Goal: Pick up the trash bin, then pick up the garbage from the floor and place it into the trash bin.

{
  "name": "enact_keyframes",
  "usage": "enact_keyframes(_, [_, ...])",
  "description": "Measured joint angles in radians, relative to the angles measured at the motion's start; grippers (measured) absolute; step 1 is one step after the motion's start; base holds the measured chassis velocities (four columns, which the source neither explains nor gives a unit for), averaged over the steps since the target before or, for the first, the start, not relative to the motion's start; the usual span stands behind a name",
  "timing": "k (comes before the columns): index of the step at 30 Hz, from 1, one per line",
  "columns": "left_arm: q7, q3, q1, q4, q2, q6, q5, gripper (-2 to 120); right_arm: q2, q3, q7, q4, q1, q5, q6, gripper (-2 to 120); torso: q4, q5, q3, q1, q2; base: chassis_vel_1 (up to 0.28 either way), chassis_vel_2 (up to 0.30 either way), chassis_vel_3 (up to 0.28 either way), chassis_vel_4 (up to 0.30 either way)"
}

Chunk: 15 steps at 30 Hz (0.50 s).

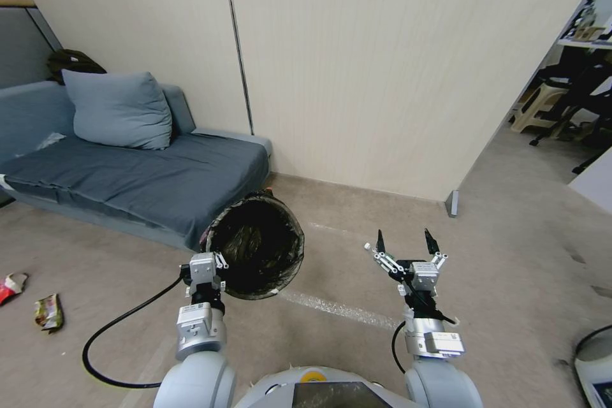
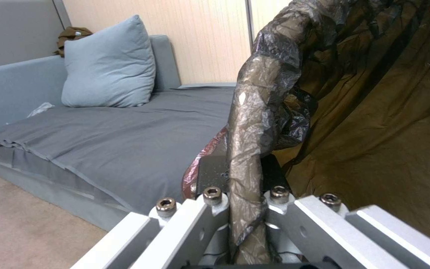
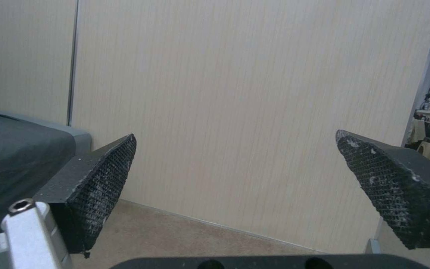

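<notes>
The trash bin (image 1: pixel 262 268), round with a black bag liner over its rim, hangs tilted toward me in front of the sofa. My left gripper (image 1: pixel 215 261) is shut on the bin's near-left rim; in the left wrist view the liner-wrapped rim (image 2: pixel 255 127) runs between that gripper's (image 2: pixel 245 213) linkages. My right gripper (image 1: pixel 406 243) is held out over the floor with its jaws wide apart, and its black pads (image 3: pixel 100 186) hold nothing. Garbage lies on the floor far left: a red-and-white wrapper (image 1: pixel 11 285) and a yellow-brown wrapper (image 1: pixel 49 312).
A grey sofa (image 1: pixel 146 182) with a pillow (image 1: pixel 118 109) stands behind the bin, against a beige wall (image 1: pixel 382 76). A black cable (image 1: pixel 105 344) loops from my left gripper back to the arm. An opening at right leads to a room with a stool (image 1: pixel 539 105).
</notes>
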Motion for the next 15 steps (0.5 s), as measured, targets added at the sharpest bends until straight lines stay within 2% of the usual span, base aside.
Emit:
enact_keyframes(5, [-0.002,0.019,0.021,0.0,0.012,-0.016,0.01,0,-0.001,0.033,-0.025,-0.04,0.056,0.024,-0.03,100,0.0001,0.0001,0.0,0.0,0.0,0.0,0.0,0.0,0.0])
enact_keyframes(8, [-0.002,0.02,0.031,0.0,0.02,-0.026,0.016,0,-0.065,0.05,-0.04,-0.075,0.114,0.092,-0.084,100,0.0,0.0001,0.0,0.0,0.0,0.0,0.0,0.0,0.0])
enact_keyframes(10, [-0.002,0.02,0.031,0.0,0.02,-0.026,0.016,0,-0.065,0.05,-0.04,-0.075,0.114,0.092,-0.084,100,0.0,0.0001,0.0,0.0,0.0,0.0,0.0,0.0,0.0])
enact_keyframes(11, [-0.003,0.02,0.035,0.0,0.021,-0.028,0.016,0,-0.117,0.061,-0.049,-0.106,0.165,0.143,-0.115,100,0.0004,0.0002,0.0,0.0,0.0,0.0,0.0,0.0,0.0])
enact_keyframes(12, [-0.003,0.019,0.037,0.0,0.023,-0.029,0.016,0,-0.149,0.067,-0.056,-0.13,0.196,0.171,-0.134,100,-0.0003,0.0002,0.0,0.0,0.0,0.0,0.0,0.0,0.0])
enact_keyframes(13, [-0.003,0.017,0.04,0.0,0.022,-0.029,0.016,0,-0.186,0.074,-0.062,-0.161,0.234,0.201,-0.152,100,0.0002,0.0001,0.0,0.0,0.0,0.0,0.0,0.0,0.0])
enact_keyframes(15, [-0.003,0.014,0.042,0.0,0.023,-0.029,0.016,0,-0.209,0.076,-0.064,-0.187,0.258,0.221,-0.165,100,0.0004,0.0002,0.0,0.0,0.0,0.0,0.0,0.0,0.0])
